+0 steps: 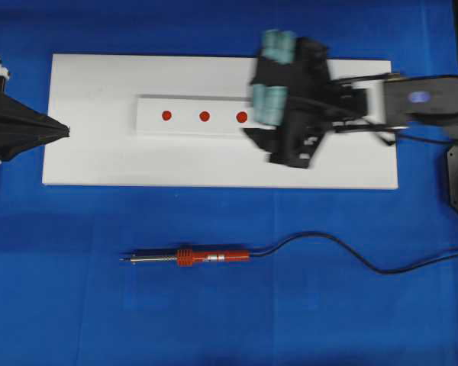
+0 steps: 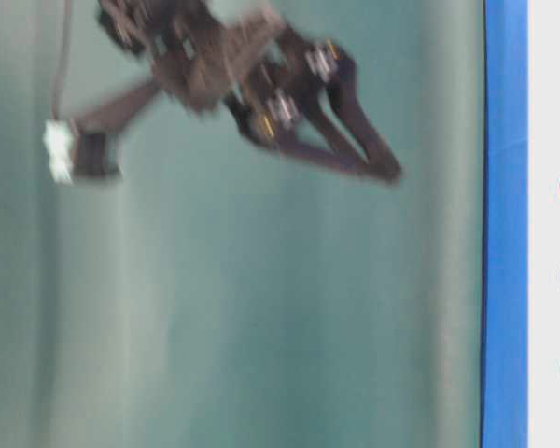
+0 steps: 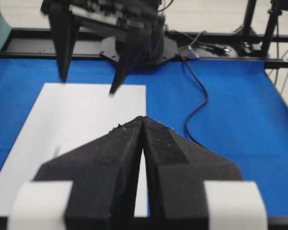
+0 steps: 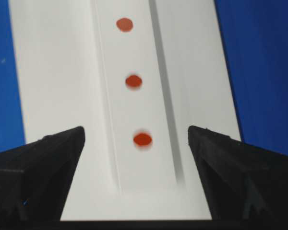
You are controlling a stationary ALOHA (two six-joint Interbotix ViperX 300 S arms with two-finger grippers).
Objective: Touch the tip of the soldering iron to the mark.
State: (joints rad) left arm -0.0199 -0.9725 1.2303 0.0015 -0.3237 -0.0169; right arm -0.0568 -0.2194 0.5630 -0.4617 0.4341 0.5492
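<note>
The soldering iron [image 1: 191,258] lies flat on the blue mat in front of the white board [image 1: 99,160], with its silver tip pointing left and its black cord [image 1: 328,248] running right. No gripper touches it. Three red marks [image 1: 204,116] sit in a row on a raised white strip. My right gripper [image 1: 272,75] is open and empty above the strip's right end, blurred by motion. In the right wrist view its jaws [image 4: 136,129] stand wide apart around the nearest mark [image 4: 142,139]. My left gripper [image 1: 61,131] is shut and empty at the board's left edge [image 3: 143,118].
The blue mat [image 1: 328,320] surrounds the board. The cord also shows in the left wrist view [image 3: 197,105], curving toward the black frame at the back. The table-level view shows the blurred right gripper [image 2: 383,168] high above the board's edge.
</note>
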